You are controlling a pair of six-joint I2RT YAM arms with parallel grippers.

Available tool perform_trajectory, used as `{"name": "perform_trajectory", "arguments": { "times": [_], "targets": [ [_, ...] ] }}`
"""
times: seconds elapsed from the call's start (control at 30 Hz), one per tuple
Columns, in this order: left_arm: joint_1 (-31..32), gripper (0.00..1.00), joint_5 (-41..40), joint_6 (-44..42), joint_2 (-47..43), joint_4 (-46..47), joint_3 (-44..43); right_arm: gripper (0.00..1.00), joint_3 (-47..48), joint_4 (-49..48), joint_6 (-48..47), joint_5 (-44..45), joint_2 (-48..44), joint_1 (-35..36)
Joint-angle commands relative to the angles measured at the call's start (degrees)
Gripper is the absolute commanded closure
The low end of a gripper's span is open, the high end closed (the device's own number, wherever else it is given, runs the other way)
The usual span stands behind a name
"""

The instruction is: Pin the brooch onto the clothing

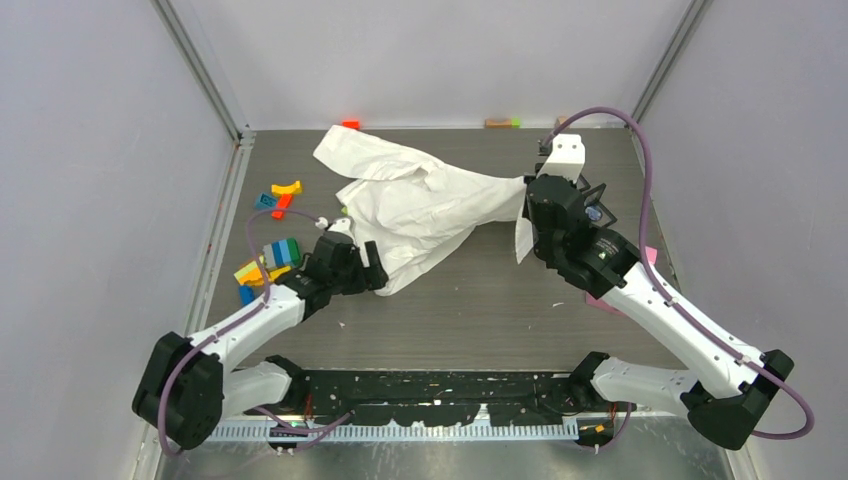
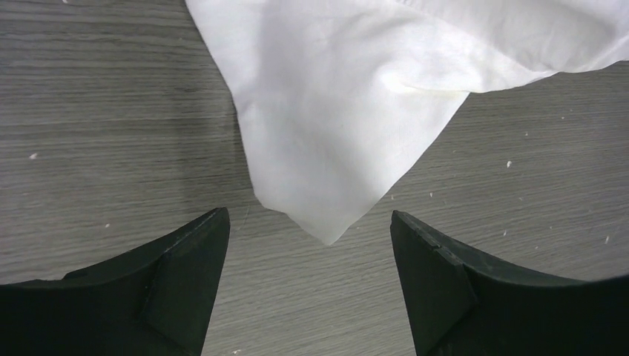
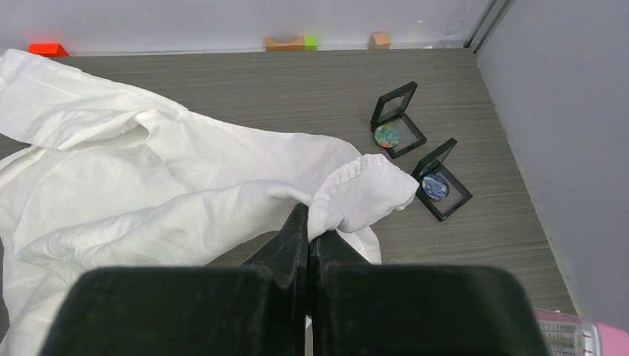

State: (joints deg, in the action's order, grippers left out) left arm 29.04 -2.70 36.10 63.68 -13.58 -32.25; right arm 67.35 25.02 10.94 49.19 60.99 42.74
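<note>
Low left gripper (image 2: 308, 215) gapes; right gripper (image 3: 308, 225) pinches shirt (image 3: 148, 170)

A grey table (image 1: 480, 300) with a fine wood grain running left to right fills the floor of a small booth. Plain pale lilac-grey walls close it in: a back wall (image 1: 430, 50) along the far edge, a left wall (image 1: 90, 150) and a right wall (image 1: 760, 130). A slanting metal post stands at the far left corner (image 1: 205, 70) and another at the far right corner (image 1: 660, 60). A metal strip (image 1: 225, 230) lines the left edge. Tiny white specks (image 2: 509, 164) dot the surface. The light is soft and even, with faint shadows.
</note>
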Motion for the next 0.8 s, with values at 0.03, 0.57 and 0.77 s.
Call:
{"name": "perform_trajectory", "arguments": {
  "times": [0.03,0.57,0.77],
  "targets": [
    [0.1,0.21,3.3,5.1,3.3,10.3,1.9,1.0,0.2,-1.1,1.8,0.3,-1.0,0.0],
    [-2.1,0.91,4.8,5.0,12.5,19.1,0.6,1.0,1.2,-1.7,-0.8,3.0,0.9,0.1],
    [-12.8,1.0,11.3,1.5,6.2,11.1,-13.3,1.0,13.1,-3.6,-6.8,3.5,2.5,0.1]
  ]
}}
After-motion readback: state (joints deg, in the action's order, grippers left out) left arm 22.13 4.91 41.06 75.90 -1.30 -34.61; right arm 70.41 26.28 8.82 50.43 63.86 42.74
